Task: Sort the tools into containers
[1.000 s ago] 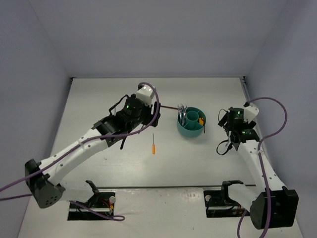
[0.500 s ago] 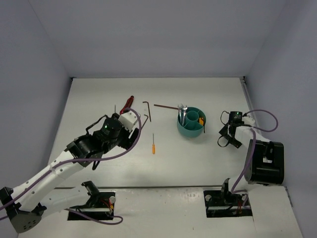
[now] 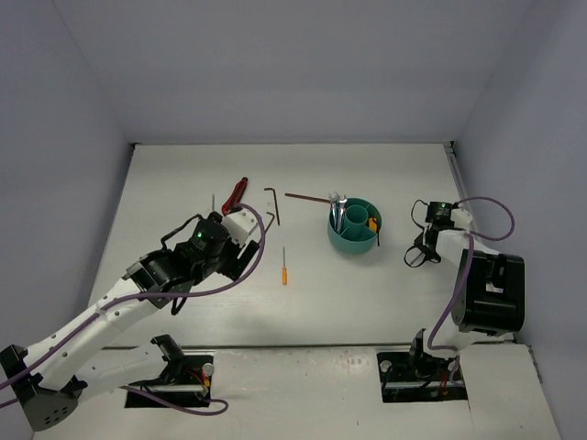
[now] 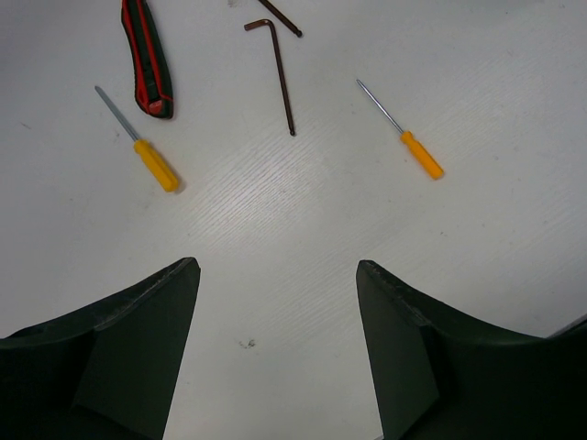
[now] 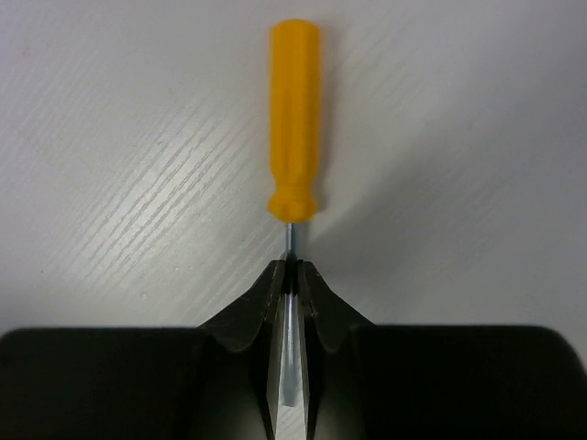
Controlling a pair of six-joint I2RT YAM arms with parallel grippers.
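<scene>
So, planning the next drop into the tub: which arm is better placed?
Right. The right gripper is shut on the shaft of an orange-handled screwdriver, beside the teal tub; the left gripper hangs open, empty.

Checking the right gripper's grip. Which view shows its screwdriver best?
Right wrist: the screwdriver fills the frame, its shaft pinched by the right gripper, with the orange handle sticking out beyond. In the top view it is too small to make out. Left wrist shows two other screwdrivers.
</scene>
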